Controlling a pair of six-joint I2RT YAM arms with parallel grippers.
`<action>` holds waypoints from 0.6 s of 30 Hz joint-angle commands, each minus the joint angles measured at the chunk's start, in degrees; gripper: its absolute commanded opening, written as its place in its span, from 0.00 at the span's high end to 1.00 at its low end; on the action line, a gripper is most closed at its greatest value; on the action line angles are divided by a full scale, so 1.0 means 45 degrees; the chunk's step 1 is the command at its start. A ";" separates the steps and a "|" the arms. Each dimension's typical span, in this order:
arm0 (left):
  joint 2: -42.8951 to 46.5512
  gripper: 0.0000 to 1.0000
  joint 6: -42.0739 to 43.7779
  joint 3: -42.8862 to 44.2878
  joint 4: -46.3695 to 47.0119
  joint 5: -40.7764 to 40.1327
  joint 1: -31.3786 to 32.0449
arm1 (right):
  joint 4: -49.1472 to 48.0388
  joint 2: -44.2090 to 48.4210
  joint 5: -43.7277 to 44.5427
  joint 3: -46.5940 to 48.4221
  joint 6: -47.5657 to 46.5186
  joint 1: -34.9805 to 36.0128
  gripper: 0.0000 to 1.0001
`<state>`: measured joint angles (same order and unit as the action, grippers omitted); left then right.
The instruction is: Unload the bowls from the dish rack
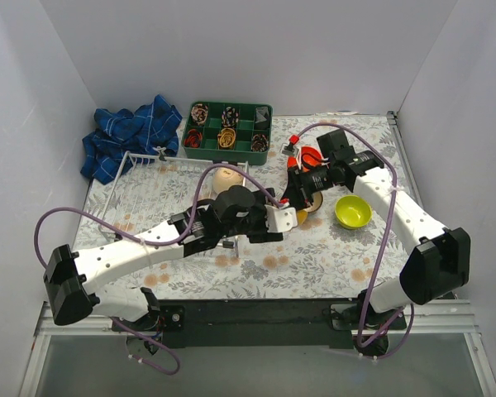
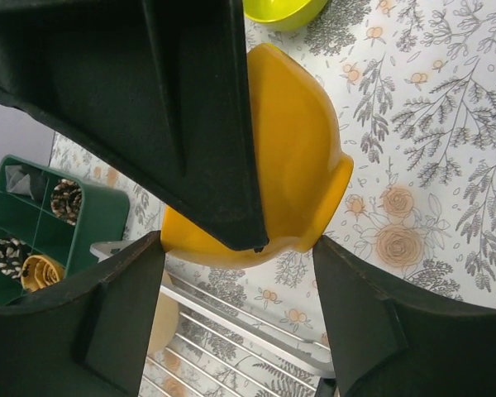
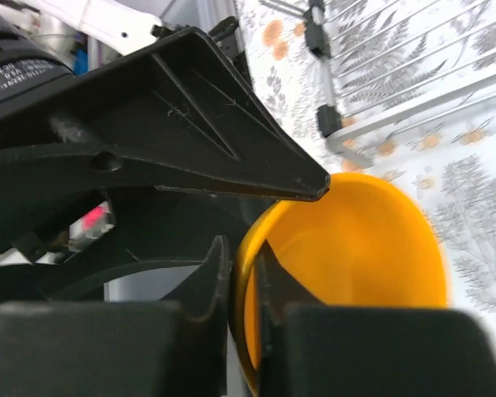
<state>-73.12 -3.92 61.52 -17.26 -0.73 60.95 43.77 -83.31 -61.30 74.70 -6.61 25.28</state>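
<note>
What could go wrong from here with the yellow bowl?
1. The right gripper pinches only the rim of the yellow-orange bowl, so it could slip or twist out.
2. The left gripper still holds the same bowl, close to the right one; a clash seems possible.
3. The lime green bowl lies nearby; a drop might strike it.

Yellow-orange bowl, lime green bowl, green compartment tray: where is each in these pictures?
yellow-orange bowl (image 2: 302,157), left wrist view, its outer wall.
lime green bowl (image 1: 353,212), top external view, its inside.
green compartment tray (image 1: 228,155), top external view, its near wall.
</note>
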 commanded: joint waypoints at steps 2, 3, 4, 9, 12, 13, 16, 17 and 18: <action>0.0487 0.38 -0.0669 -0.0465 0.1782 -0.1280 -0.0067 | 0.0449 0.0465 0.0358 -0.0700 -0.0796 -0.0012 0.99; 0.0546 0.33 -0.0845 -0.0622 0.2016 -0.1592 -0.0145 | 0.0430 0.0543 0.0843 -0.0797 -0.0777 -0.0012 0.99; 0.0604 0.29 -0.1040 -0.0759 0.2386 -0.1730 -0.0223 | 0.0411 0.0699 0.1158 -0.0895 -0.0699 -0.0012 0.99; 0.0936 0.02 -0.3320 -0.1384 0.2897 -0.1479 -0.1314 | 0.0332 0.1266 0.4451 -0.1306 -0.0250 -0.0012 0.99; 0.1443 0.02 -0.5056 -0.1482 0.2722 -0.1146 -0.2153 | 0.0079 0.1773 0.5901 -0.1598 -0.0074 -0.0012 0.99; 0.1773 0.02 -0.5549 -0.1521 0.2489 -0.1127 -0.2409 | 0.0001 0.1968 0.6236 -0.1676 -0.0016 -0.0012 0.99; 0.2341 0.02 -0.7580 -0.1736 0.2118 -0.0872 -0.3405 | -0.0408 0.2320 0.7330 -0.2242 0.0043 0.0143 0.99; 0.2653 0.02 -0.8127 -0.1814 0.2039 -0.0872 -0.3639 | -0.0835 0.2418 0.7661 -0.2437 0.0082 0.0260 0.99; 0.2772 0.02 -0.8596 -0.1873 0.1960 -0.0892 -0.4048 | -0.1110 0.2516 0.8322 -0.2690 0.0218 0.0455 0.99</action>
<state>-65.47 -28.91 54.30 -7.70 -5.10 47.22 44.18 -74.81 -34.33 65.39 -7.01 25.63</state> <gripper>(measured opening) 0.982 0.123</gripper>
